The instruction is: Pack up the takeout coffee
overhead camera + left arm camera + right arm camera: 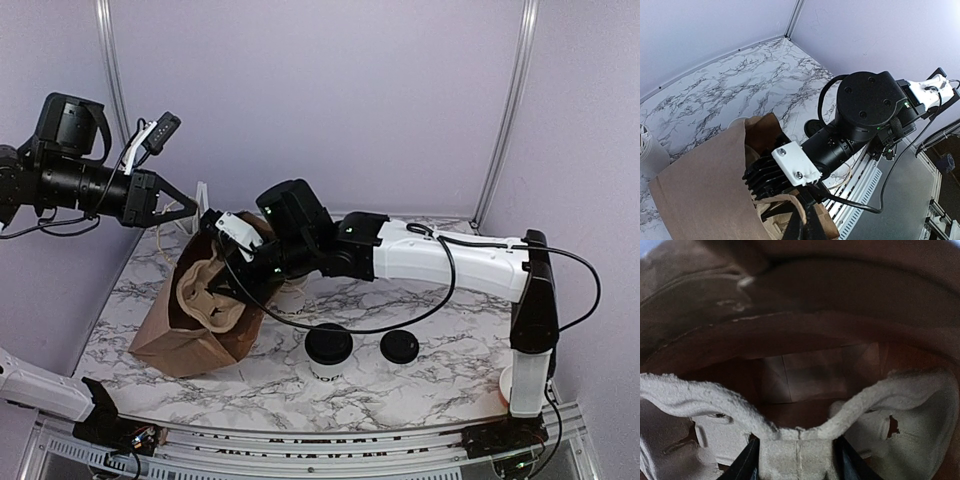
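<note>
The takeout coffee (328,350), a white cup with a black lid, stands on the marble table in front of the bag, apart from both grippers. A brown paper bag (160,320) lies tilted with its mouth facing right, and a pale pulp cup carrier (205,295) sits in that mouth. My right gripper (797,460) reaches into the bag, shut on the middle rib of the cup carrier (700,400). My left gripper (807,225) is shut on the rim of the bag (700,195) and holds it up. No cup shows inside the bag.
A loose black lid (400,346) lies right of the coffee. Another white cup (292,295) stands partly hidden under the right arm, and one more white cup (505,385) stands by the right arm's base. A white ribbed object (650,155) stands behind the bag.
</note>
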`<act>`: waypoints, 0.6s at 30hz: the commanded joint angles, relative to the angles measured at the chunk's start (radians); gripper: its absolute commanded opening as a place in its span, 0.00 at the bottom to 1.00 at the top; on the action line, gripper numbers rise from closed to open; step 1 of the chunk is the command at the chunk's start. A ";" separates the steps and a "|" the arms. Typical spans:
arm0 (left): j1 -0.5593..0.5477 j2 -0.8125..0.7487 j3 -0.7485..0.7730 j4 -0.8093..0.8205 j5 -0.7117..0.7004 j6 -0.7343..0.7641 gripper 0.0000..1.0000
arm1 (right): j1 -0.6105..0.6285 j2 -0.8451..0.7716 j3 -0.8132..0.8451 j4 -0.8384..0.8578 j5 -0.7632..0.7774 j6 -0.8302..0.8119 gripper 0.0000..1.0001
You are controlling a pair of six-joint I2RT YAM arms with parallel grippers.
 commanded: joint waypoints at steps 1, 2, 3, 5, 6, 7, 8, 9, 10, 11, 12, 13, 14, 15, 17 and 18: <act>-0.002 -0.006 0.050 0.063 0.052 -0.019 0.00 | 0.017 -0.005 0.083 -0.097 0.112 -0.066 0.47; -0.002 -0.001 0.064 0.069 0.048 -0.031 0.00 | 0.026 0.000 0.101 -0.114 0.142 -0.080 0.47; 0.000 0.004 0.080 0.071 0.039 -0.043 0.00 | 0.037 0.004 0.122 -0.136 0.169 -0.091 0.47; 0.012 0.016 0.106 0.071 0.038 -0.065 0.00 | 0.053 0.017 0.169 -0.189 0.205 -0.105 0.47; 0.020 0.020 0.111 0.073 0.043 -0.078 0.00 | 0.056 0.023 0.192 -0.214 0.215 -0.107 0.47; 0.022 0.024 0.111 0.080 0.052 -0.090 0.00 | 0.058 0.027 0.213 -0.235 0.222 -0.107 0.47; 0.039 0.026 0.104 0.090 0.064 -0.105 0.00 | 0.060 0.030 0.232 -0.258 0.224 -0.108 0.47; 0.062 0.026 0.095 0.103 0.079 -0.121 0.00 | 0.061 0.034 0.248 -0.279 0.226 -0.109 0.47; 0.073 0.028 0.085 0.117 0.096 -0.137 0.00 | 0.063 0.035 0.262 -0.300 0.231 -0.110 0.47; 0.086 0.027 0.073 0.133 0.116 -0.154 0.00 | 0.064 0.036 0.273 -0.321 0.237 -0.112 0.47; 0.098 0.024 0.056 0.154 0.139 -0.168 0.00 | 0.065 0.035 0.282 -0.338 0.241 -0.113 0.47; 0.112 0.018 0.035 0.178 0.160 -0.182 0.00 | 0.065 0.032 0.288 -0.356 0.245 -0.115 0.47; 0.129 0.007 0.014 0.199 0.182 -0.195 0.00 | 0.067 0.028 0.292 -0.371 0.246 -0.117 0.48; 0.147 0.002 -0.009 0.218 0.203 -0.207 0.00 | 0.068 0.025 0.294 -0.385 0.245 -0.121 0.48; 0.190 -0.009 -0.068 0.259 0.267 -0.239 0.00 | 0.068 0.018 0.294 -0.408 0.240 -0.124 0.48; 0.215 -0.016 -0.100 0.303 0.307 -0.267 0.00 | 0.068 0.018 0.295 -0.423 0.239 -0.126 0.48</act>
